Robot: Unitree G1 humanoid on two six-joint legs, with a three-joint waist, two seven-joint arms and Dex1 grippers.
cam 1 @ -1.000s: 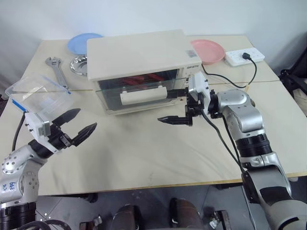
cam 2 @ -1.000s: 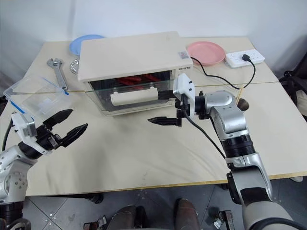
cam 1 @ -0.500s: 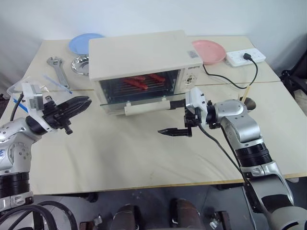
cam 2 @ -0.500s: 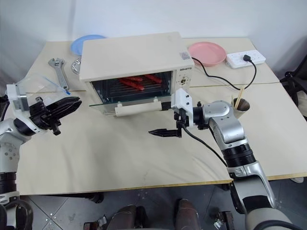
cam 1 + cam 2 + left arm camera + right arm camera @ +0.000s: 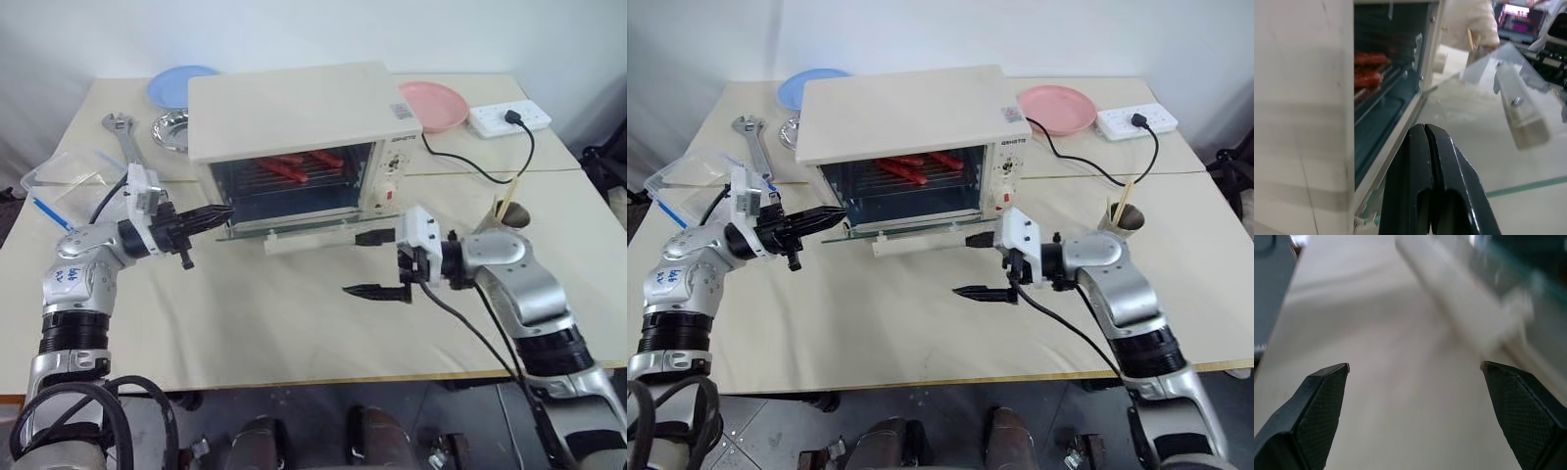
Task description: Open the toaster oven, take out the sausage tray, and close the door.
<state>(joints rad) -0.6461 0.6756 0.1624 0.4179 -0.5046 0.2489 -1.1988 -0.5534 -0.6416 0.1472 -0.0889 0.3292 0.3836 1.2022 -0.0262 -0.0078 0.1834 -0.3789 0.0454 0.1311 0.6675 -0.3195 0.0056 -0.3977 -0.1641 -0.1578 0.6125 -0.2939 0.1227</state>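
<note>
Sausages on the sausage tray (image 5: 299, 166) lie deep in the toaster oven (image 5: 294, 127), long axis across the mouth, behind the lowered door (image 5: 294, 233). Nearer is the left gripper (image 5: 201, 217), fingers pressed together and empty at the door's left corner. Right gripper (image 5: 377, 264) gapes empty before the handle, with nothing in the way.

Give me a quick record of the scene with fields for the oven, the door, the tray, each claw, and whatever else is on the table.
oven: cream-white toaster oven at the table's back middle, cord running to a power strip
door: glass door swung down, open
tray: sausage tray inside on the rack, red sausages visible
left claw: shut, holding nothing, tips at the door's left corner
right claw: open, empty, just in front of the door handle
others: pink plate, blue plate, wrench, clear plastic container
</note>
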